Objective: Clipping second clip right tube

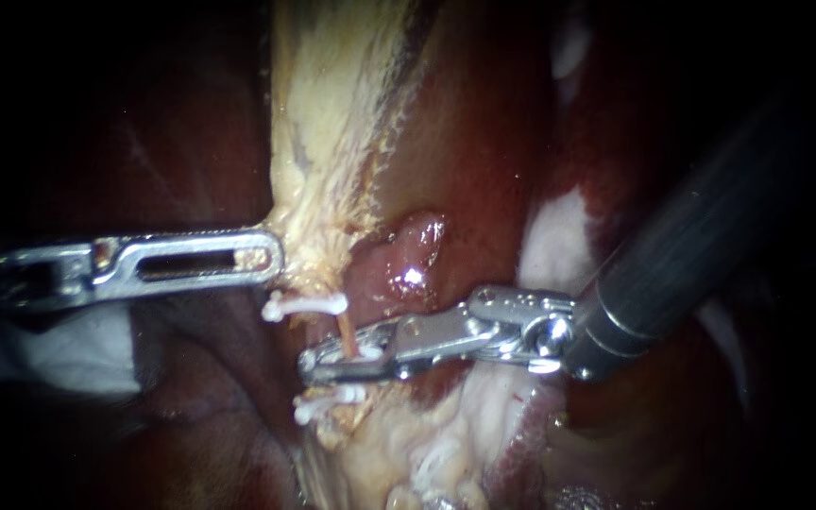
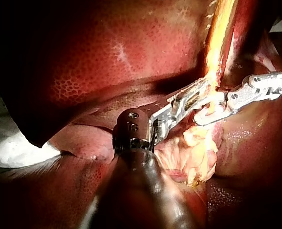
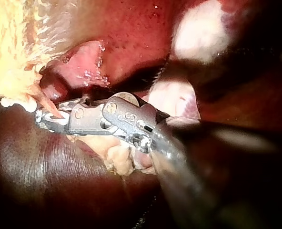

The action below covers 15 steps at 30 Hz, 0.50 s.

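Observation:
A thin orange tube (image 1: pixel 344 330) runs down from the pale yellow tissue (image 1: pixel 328 104). One white clip (image 1: pixel 306 305) sits across the tube above my right instrument (image 1: pixel 318 366). Another white clip (image 1: pixel 329 400) lies just below it. The right instrument's jaws are closed around the tube between the two clips, and in the right wrist view something white shows inside these jaws (image 3: pixel 48 119). My left instrument (image 1: pixel 271 257) comes in level from the left, its slotted jaws shut on the edge of the pale tissue. The left wrist view shows the same hold (image 2: pixel 205 90).
Dark red liver (image 1: pixel 469 132) surrounds the site. A glistening pink lump (image 1: pixel 410 253) sits just above the right instrument's jaws. White gauze (image 1: pixel 68 349) lies under the left instrument's shaft. Ragged pale tissue (image 1: pixel 399 453) hangs below the clips.

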Available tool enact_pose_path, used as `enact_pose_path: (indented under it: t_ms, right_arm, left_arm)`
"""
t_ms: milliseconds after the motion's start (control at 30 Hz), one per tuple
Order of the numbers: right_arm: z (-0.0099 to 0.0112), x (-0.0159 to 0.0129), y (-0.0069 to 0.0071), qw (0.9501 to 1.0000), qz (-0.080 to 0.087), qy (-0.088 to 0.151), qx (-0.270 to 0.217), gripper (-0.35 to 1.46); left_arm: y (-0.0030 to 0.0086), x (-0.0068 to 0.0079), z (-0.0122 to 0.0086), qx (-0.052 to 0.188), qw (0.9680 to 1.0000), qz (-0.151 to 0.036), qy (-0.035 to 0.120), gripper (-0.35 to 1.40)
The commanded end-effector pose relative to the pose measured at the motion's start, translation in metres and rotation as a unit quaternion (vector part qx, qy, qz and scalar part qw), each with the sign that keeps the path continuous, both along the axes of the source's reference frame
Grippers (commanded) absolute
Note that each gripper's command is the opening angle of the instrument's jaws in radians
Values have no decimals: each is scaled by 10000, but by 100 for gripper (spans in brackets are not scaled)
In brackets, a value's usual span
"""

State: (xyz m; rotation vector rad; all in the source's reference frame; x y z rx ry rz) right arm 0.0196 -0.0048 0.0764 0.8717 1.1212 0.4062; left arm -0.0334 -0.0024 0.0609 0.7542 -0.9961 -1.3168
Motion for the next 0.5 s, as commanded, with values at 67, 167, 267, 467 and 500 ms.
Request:
enact_pose_path:
  t_ms: [67,167,267,467,500]
  right_arm:
    - [-2,1,-2,10000,6,9,-12,-35]
    - [-3,2,-3,10000,6,10,-12,-35]
    - [-3,2,-3,10000,6,10,-12,-35]
    - [-3,2,-2,10000,6,9,-12,-35]
    - [-2,1,-2,10000,7,9,-12,-35]
  left_arm:
    - [0,0,0,0,10000,1,-2,-35]
    - [0,0,0,0,10000,1,-2,-35]
    - [1,0,1,0,10000,1,-2,-35]
    - [1,-1,1,0,10000,-1,-1,-35]
    - [1,-1,1,0,10000,-1,-1,-35]
